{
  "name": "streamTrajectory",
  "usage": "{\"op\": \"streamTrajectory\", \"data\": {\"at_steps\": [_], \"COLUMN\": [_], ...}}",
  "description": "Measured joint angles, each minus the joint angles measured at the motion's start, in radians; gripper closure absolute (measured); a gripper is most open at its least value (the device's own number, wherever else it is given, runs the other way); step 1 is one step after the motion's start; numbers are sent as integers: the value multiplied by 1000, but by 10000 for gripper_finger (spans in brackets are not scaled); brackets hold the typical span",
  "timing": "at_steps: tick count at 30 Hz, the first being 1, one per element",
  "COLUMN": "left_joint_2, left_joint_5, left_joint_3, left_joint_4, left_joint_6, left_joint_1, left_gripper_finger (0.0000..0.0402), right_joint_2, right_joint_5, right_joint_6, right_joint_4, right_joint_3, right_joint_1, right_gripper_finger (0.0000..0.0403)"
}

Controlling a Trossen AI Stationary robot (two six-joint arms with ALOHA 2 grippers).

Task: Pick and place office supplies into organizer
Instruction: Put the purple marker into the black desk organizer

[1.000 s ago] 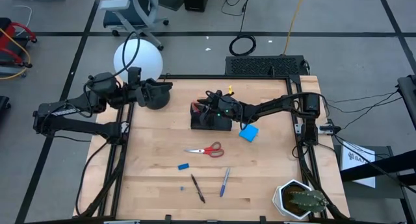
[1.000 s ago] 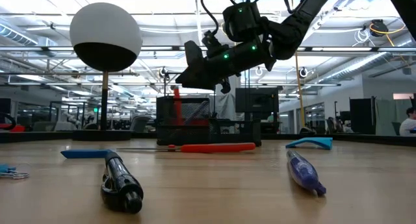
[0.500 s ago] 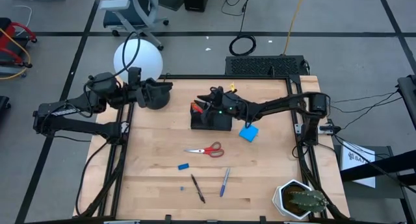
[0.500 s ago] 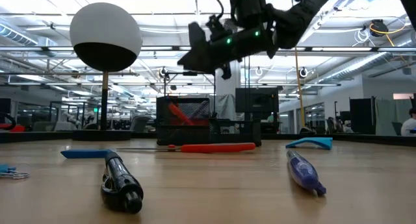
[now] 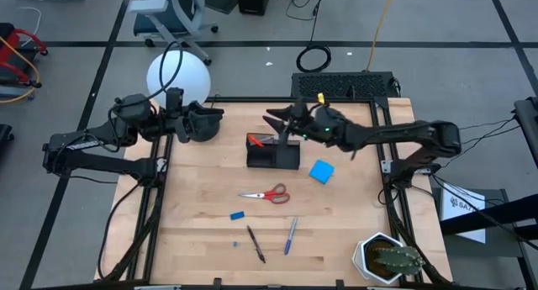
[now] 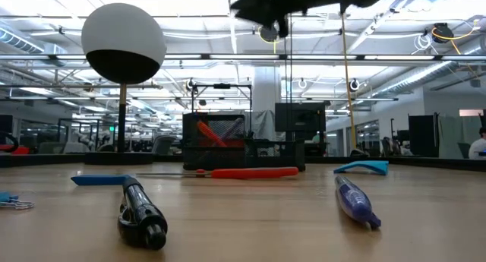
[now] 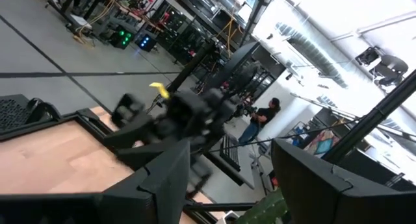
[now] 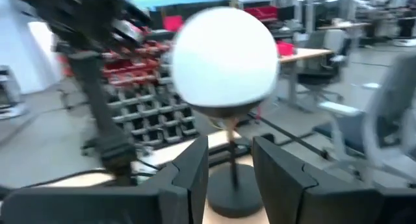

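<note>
Right arm lifted clear of organizer; orange pen now inside.

Near: black pen [image 5: 255,244], blue pen [image 5: 290,235], scissors [image 5: 265,193] still loose at 6 o'clock of organizer [image 5: 272,153]. Right gripper [image 5: 282,122] at its 12 o'clock, fingers apart, seemingly empty. Left gripper [image 5: 214,115] idle, wide apart.

Grey floor [image 5: 76,17] crossed by dark lines, around a light wooden table [image 5: 202,189]. Office chair [image 5: 172,13] past the far edge, coiled black cable [image 5: 313,58] and yellow cord [image 5: 382,21] on the floor nearby. White globe lamp [image 5: 175,75] on a round black base at the far left corner. Potted cactus [image 5: 388,258] at the near right corner. Open hall behind in the low view: ceiling strip lights [image 6: 68,42], beams, racks, monitors. Person [image 7: 263,117] standing far back.
</note>
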State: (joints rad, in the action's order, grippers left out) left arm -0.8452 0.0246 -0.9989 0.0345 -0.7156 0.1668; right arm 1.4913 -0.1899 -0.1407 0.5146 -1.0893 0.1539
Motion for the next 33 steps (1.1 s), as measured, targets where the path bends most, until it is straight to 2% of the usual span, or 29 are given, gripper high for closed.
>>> {"op": "streamTrajectory", "data": {"at_steps": [5, 10, 17, 23, 33], "left_joint_2": [0, 0, 0, 0, 0], "left_joint_5": [0, -1, -29, -30, -32], "left_joint_3": [0, 0, 0, 0, 0], "left_joint_4": [0, 0, 0, 1, 2], "left_joint_6": [1, 20, 20, -1, 21], "left_joint_1": [0, 0, 0, 0, 1], "left_gripper_finger": [181, 181, 181, 181, 181], "right_joint_2": [-115, -210, -274, -234, -21], "right_joint_5": [126, 242, 374, 404, 402], "right_joint_6": [-46, -52, -25, 92, 262], "right_joint_4": [-69, -215, -411, -695, -1017], "right_joint_3": [0, -1, -18, -155, -466], "right_joint_1": [-13, -45, -118, -191, -231], "right_gripper_finger": [292, 297, 300, 300, 300]}}
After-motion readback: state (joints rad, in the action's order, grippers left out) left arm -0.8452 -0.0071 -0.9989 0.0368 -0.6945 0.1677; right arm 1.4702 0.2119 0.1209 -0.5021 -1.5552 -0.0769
